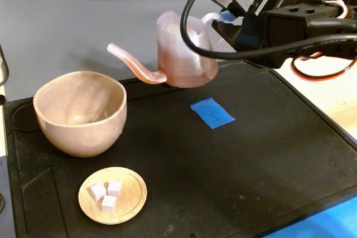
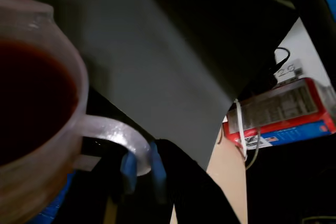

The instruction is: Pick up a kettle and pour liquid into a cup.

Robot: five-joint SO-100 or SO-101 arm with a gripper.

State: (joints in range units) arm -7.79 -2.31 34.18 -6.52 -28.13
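The kettle (image 1: 181,54) hung over the black mat (image 1: 223,165), spout pointing left toward the cup (image 1: 81,112); my gripper (image 2: 143,167) was clamped on its handle.

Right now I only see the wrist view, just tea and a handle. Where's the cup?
Observer: In the fixed view the cup stands on the black mat, left of the kettle.
Operator: Does the spout point at it?
Observer: Yes, the spout points left toward the cup. I can't tell if its tip is over the rim.
Operator: Is anything in the cup?
Observer: It looks empty inside.
Operator: Anything else nearby?
Observer: A small dish with white cubes lies in front of the cup.
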